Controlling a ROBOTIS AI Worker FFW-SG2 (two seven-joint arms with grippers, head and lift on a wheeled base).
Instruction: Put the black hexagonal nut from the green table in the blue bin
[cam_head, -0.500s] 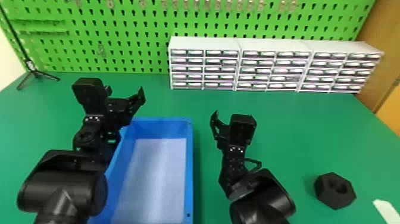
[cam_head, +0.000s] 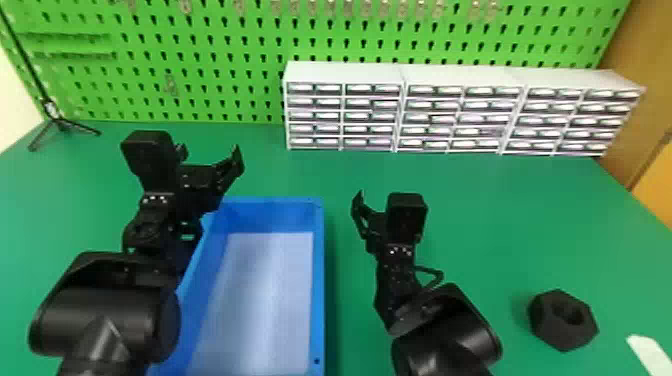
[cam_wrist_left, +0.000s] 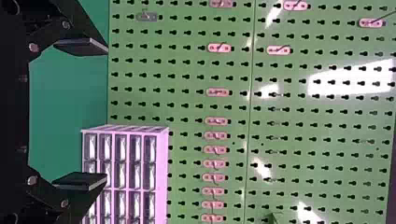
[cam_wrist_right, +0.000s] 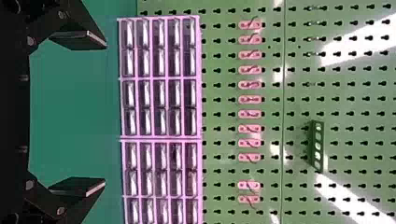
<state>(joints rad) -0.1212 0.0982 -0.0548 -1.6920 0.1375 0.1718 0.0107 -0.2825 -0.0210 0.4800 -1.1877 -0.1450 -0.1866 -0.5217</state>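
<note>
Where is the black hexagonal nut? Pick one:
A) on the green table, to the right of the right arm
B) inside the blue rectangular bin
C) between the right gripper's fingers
A: the black hexagonal nut lies on the green table, right of the right arm.

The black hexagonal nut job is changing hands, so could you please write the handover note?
Left gripper: open, empty.
Right gripper: open, empty.
Nut: on the green table, right of the right arm.
Blue bin: on the table, left of that arm.
Done: nut not yet picked up.
To do: grasp it, probably with the right gripper, and place it in the bin.
</note>
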